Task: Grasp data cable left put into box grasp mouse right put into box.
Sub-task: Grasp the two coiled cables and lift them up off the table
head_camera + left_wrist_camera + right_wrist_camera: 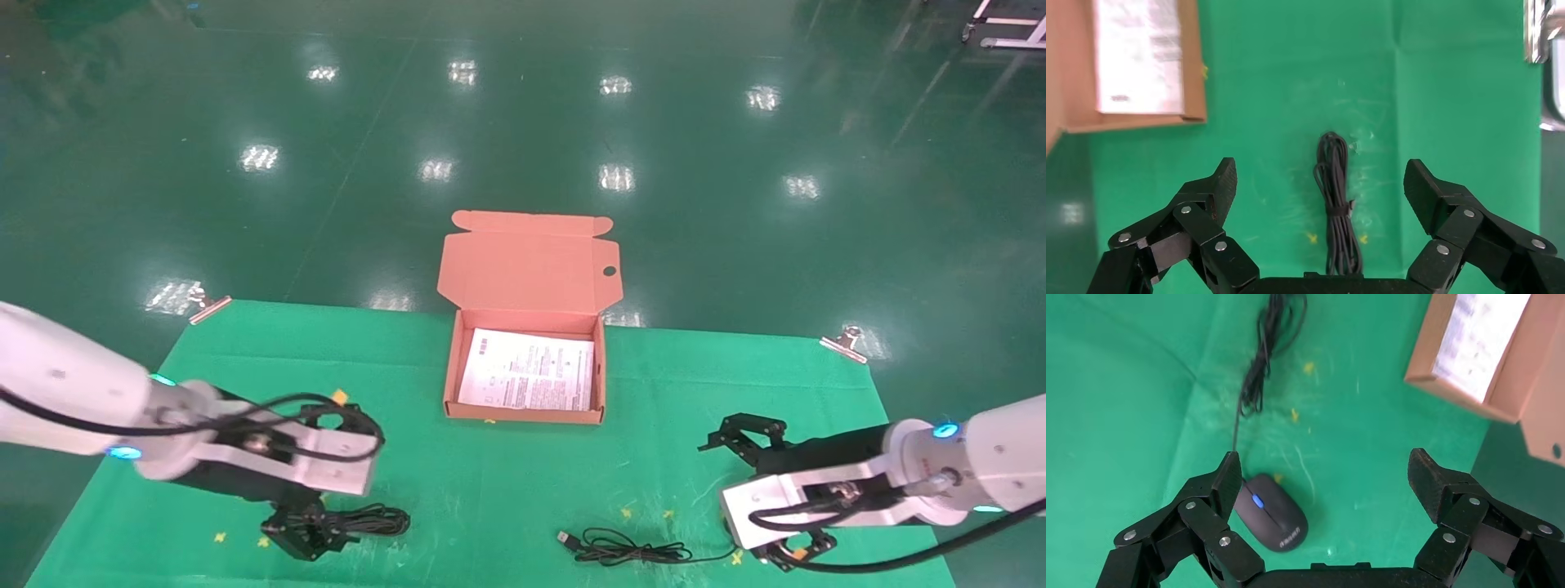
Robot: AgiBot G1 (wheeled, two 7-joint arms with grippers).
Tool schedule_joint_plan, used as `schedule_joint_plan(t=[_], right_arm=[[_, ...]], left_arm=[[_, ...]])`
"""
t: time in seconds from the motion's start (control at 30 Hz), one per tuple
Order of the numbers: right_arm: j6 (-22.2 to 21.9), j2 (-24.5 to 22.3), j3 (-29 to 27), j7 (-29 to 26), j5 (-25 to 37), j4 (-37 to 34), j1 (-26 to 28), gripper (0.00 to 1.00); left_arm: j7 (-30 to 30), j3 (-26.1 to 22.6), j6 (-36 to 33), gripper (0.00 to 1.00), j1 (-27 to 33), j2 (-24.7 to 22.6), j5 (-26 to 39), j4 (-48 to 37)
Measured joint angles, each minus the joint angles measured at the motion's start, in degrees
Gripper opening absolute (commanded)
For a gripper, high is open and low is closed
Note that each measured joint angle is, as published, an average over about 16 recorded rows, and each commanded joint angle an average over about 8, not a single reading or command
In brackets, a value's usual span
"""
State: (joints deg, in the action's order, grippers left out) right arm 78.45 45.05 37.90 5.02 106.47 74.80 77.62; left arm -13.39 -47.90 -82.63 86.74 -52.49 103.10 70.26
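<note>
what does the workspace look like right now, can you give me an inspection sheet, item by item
surface: green cloth over the table, held by metal clips at its far corners, small yellow marks on it
box: box open at the far middle, lid up, white printed sheet inside, nothing else in it
data cable: data cable bundled on the cloth under the left gripper, not gripped
mouse: mouse on the cloth beside one finger of the right gripper, not gripped
clutter: nothing seen
grippers: both open, well above the cloth
cables: mouse cord with USB plug lying loose
surroundings: glossy green floor
</note>
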Motion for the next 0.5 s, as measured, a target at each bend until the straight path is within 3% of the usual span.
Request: schedule_joint_plan(t=[0.27, 0.5], right_arm=[[-5.42, 3.64, 1.37, -1.94, 4.70, -4.57, -2.72, 1.00], [-9.14, 6.46, 1.42, -2.46, 4.66, -10.03, -5.17, 1.00]], left_arm=[[-1.80, -3.38, 4.14, 1.00, -1.93, -4.93, 7.75, -6.83], [-2.20, -3.98, 7.08, 1.00, -2.60, -8.60, 9.31, -16.72]])
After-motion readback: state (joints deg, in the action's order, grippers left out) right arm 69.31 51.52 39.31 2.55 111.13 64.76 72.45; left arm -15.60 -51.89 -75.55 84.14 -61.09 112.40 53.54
